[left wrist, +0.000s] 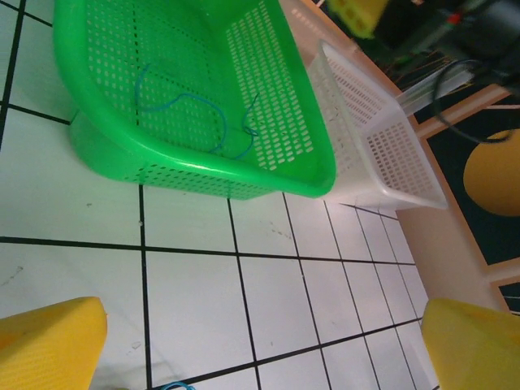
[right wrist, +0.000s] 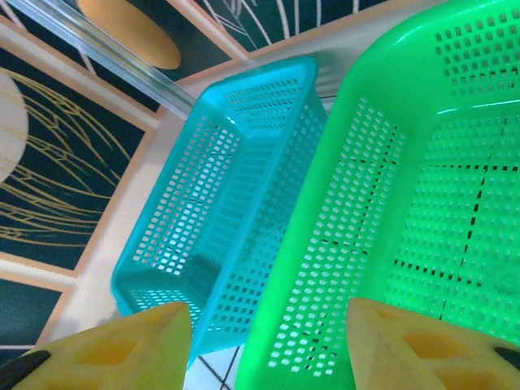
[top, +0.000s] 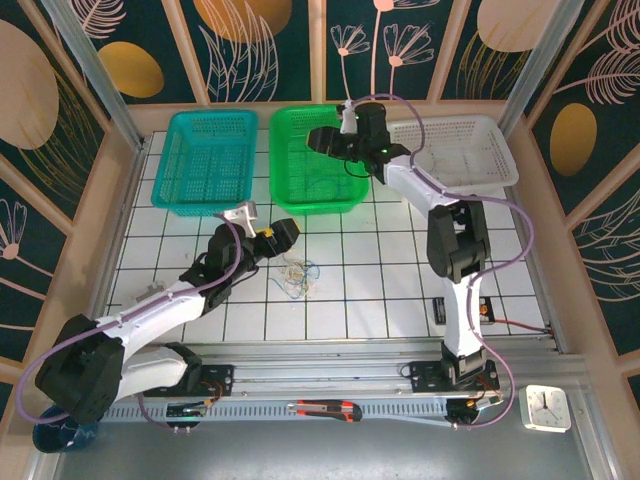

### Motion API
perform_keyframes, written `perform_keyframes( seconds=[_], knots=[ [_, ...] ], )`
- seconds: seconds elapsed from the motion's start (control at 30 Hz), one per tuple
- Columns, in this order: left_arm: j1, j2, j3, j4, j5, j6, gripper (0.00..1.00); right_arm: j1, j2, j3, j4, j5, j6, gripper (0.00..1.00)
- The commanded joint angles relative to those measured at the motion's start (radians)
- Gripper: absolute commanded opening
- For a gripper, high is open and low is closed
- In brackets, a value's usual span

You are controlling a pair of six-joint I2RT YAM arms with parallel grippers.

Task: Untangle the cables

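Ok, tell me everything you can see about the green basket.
The green basket is a rectangular tub of glossy bright green plastic. Its walls and floor are perforated with rows of small holes, and it has a smooth rolled rim and rounded corners. It stands upright on the white tiled table at the far side, between the teal basket and the white basket. A thin blue cable lies curled on its floor. The right gripper hangs over it, jaws parted.

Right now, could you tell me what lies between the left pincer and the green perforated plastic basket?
Bare white tiled table separates the left pincer from the green basket, as the left wrist view shows.
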Motion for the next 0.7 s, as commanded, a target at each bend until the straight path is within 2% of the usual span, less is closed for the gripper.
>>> perform_keyframes(
  seconds=[0.0,0.17,0.3,0.5,0.67],
  knots=[
    [0.008,0.000,-0.012,0.035,-0.007,-0.023,0.99,0.006,-0.131,-0.066,0.024,0.004,-0.024,0.53],
    [0.012,-0.016,-0.032,0.032,-0.024,-0.040,0.99,0.048,-0.276,-0.232,0.057,0.016,-0.026,0.53],
    [0.020,-0.043,-0.061,-0.001,-0.086,-0.108,0.99,0.110,-0.399,-0.382,0.050,0.063,-0.053,0.53],
    [0.051,-0.088,-0.094,-0.044,-0.094,-0.160,0.99,0.261,-0.547,-0.594,-0.015,0.214,-0.126,0.53],
    [0.075,-0.135,-0.126,-0.066,-0.082,-0.202,0.99,0.384,-0.584,-0.740,-0.039,0.304,-0.127,0.53]
  ],
)
